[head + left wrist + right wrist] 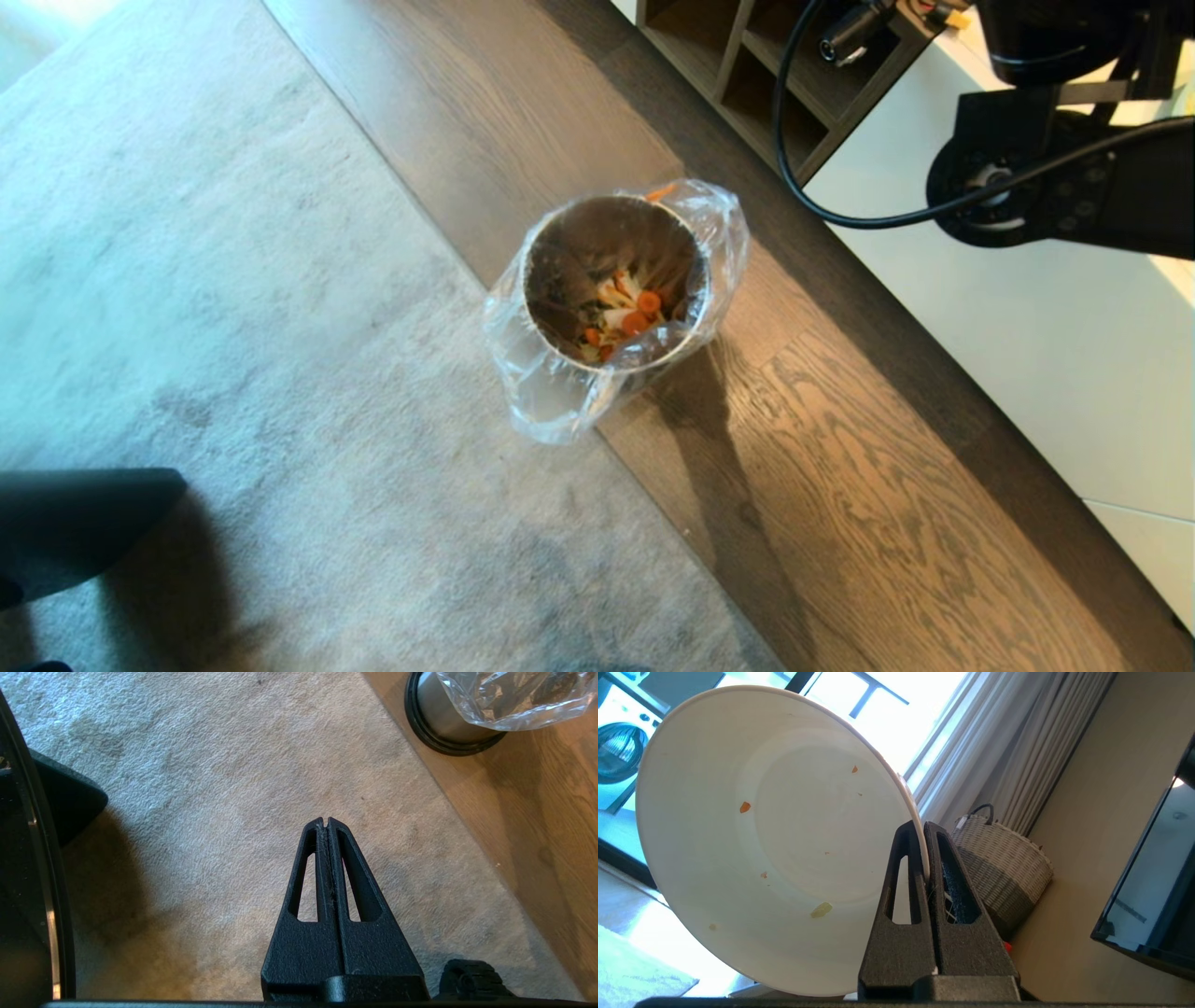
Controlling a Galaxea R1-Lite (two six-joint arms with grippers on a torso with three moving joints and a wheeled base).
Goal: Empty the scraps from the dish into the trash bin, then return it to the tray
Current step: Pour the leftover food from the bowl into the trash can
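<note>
The right gripper [924, 828] is clamped tight on the rim of the dish [775, 835], one finger inside the wall and one outside. The dish is tipped on edge, its hollow facing the wrist camera, plain glossy white with only a few orange and pale crumbs stuck inside. The left gripper [326, 822] hangs over the grey carpet [224, 788] with its fingers pressed together, holding nothing. Farther out, the trash bin [611, 280] stands on the wooden floor [840, 448] at the carpet's edge, its clear liner bag [541, 392] folded over the rim. The scraps [627, 315], orange slices and pale sticks, lie at its bottom. To the right a white counter [1027, 327] runs alongside.
</note>
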